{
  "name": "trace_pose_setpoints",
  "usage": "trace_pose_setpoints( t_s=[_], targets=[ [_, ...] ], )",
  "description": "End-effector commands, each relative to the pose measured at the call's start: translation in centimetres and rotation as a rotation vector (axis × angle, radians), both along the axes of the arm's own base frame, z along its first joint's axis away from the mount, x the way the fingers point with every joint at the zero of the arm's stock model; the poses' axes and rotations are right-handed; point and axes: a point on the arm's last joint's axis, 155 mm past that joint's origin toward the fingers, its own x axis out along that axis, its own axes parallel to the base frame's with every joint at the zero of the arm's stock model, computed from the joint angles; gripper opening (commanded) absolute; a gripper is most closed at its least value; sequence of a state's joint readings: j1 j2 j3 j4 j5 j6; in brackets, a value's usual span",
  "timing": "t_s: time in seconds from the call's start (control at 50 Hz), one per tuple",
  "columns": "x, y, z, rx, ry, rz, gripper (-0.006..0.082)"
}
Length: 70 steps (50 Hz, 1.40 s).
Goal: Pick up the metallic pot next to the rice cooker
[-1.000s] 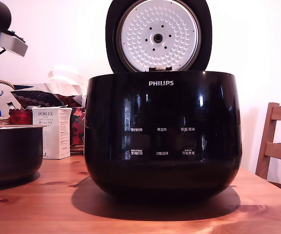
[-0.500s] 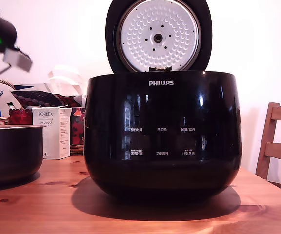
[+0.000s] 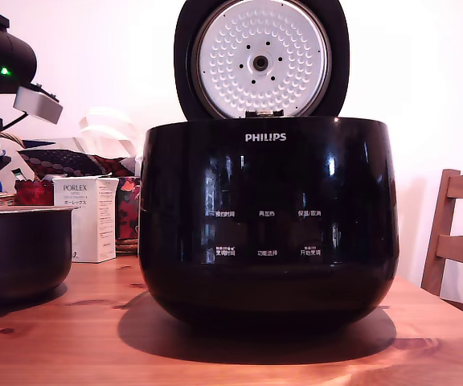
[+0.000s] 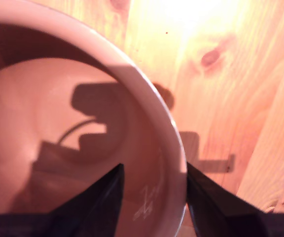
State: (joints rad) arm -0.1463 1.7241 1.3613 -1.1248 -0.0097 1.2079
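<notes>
On the wooden tabletop (image 3: 239, 362) we see the rice cooker (image 3: 268, 221), lid up, marked PHILIPS. The metallic pot (image 3: 18, 249) sits at the exterior view's left, beside a white PORLEX box (image 3: 91, 217). Our tool (image 4: 154, 197) is spread apart, straddling the pot's rim.

Home dining spot, wooden table (image 3: 239, 354), wooden chair (image 3: 456, 237), rice cooker (image 3: 268, 217), household clutter (image 3: 87, 161)
</notes>
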Motion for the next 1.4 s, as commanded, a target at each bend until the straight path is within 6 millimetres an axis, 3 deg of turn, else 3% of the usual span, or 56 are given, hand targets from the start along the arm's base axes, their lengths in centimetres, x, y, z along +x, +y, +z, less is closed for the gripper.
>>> trace_pose_setpoints(
  t_s=[0.0,0.54,0.76,0.98,1.38],
  targets=[
    [-0.2,-0.2,-0.6,0.002,0.023,-0.011,0.0341],
    [-0.4,-0.6,-1.4,0.003,0.047,-0.014,0.0333],
    [-0.7,-0.8,-1.7,0.005,0.065,-0.010,0.0220],
    [-1.3,-1.2,-1.7,0.005,0.085,-0.024,-0.0028],
    [-1.5,-1.6,-1.2,0.016,0.077,-0.044,-0.0021]
  ],
)
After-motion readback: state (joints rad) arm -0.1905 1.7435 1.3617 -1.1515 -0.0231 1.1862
